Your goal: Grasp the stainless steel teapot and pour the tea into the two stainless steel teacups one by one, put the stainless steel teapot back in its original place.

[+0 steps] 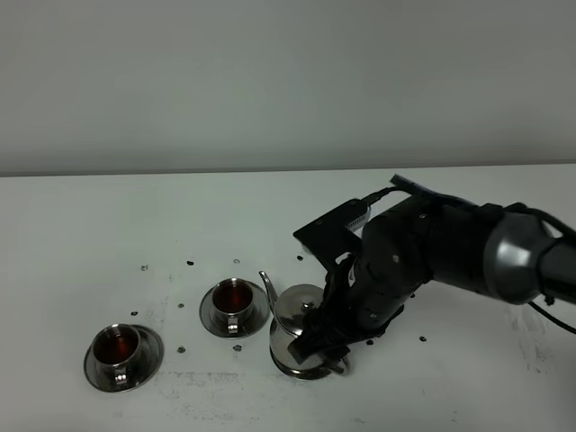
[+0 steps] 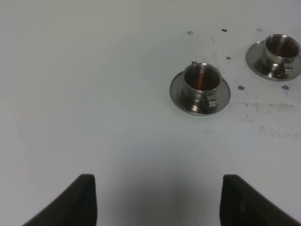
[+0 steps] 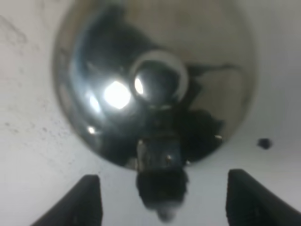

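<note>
With both cups (image 1: 124, 346) filled, we stand the teapot (image 1: 297, 315) down, right claw (image 3: 162, 197) spread open around its handle (left claw (image 2: 155, 197) open, idle), and next lift clear.

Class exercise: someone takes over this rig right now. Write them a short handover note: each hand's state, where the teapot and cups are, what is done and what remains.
Right hand: open, fingers either side of the teapot's handle, not gripping it.
Left hand: open, empty, above bare table, clear of the job.
Stainless steel teapot: upright on the table, spout toward the nearer cup.
Two teacups on saucers, the nearer beside the teapot and the farther at far left: both hold reddish tea.
Done: both cups appear poured; teapot set down.
Left: check the teapot sits at its original place, then withdraw the right arm.
</note>
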`<action>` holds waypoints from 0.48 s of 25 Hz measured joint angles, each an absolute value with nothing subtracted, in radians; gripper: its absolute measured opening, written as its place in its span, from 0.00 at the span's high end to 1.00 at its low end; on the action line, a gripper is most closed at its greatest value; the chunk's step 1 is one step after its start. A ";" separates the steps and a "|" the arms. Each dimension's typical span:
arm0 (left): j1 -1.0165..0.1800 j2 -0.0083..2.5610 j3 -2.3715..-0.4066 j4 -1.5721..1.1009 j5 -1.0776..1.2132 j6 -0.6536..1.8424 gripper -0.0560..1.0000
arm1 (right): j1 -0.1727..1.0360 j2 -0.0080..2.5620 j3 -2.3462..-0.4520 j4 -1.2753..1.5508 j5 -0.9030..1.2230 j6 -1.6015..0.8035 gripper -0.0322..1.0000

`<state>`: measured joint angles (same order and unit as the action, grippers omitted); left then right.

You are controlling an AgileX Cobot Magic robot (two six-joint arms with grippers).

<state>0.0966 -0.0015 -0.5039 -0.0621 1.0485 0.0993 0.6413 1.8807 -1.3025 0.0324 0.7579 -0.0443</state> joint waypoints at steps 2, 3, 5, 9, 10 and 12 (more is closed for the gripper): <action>0.097 -0.002 -0.504 -0.062 1.048 0.099 0.37 | 0.619 1.829 -1.303 0.007 0.785 -0.032 0.41; 0.097 -0.002 -0.504 -0.062 1.048 0.099 0.37 | 0.606 1.801 -1.303 -0.014 0.803 -0.023 0.41; 0.097 -0.002 -0.504 -0.062 1.048 0.099 0.37 | 0.569 1.744 -1.303 -0.055 0.837 0.000 0.41; 0.097 -0.002 -0.504 -0.062 1.048 0.099 0.37 | 0.471 1.603 -1.303 -0.133 0.902 0.039 0.41; 0.097 -0.002 -0.504 -0.062 1.048 0.099 0.37 | 0.445 1.562 -1.303 -0.155 0.922 0.049 0.41; 0.097 -0.002 -0.504 -0.062 1.048 0.098 0.37 | 0.378 1.480 -1.289 -0.190 0.947 0.061 0.41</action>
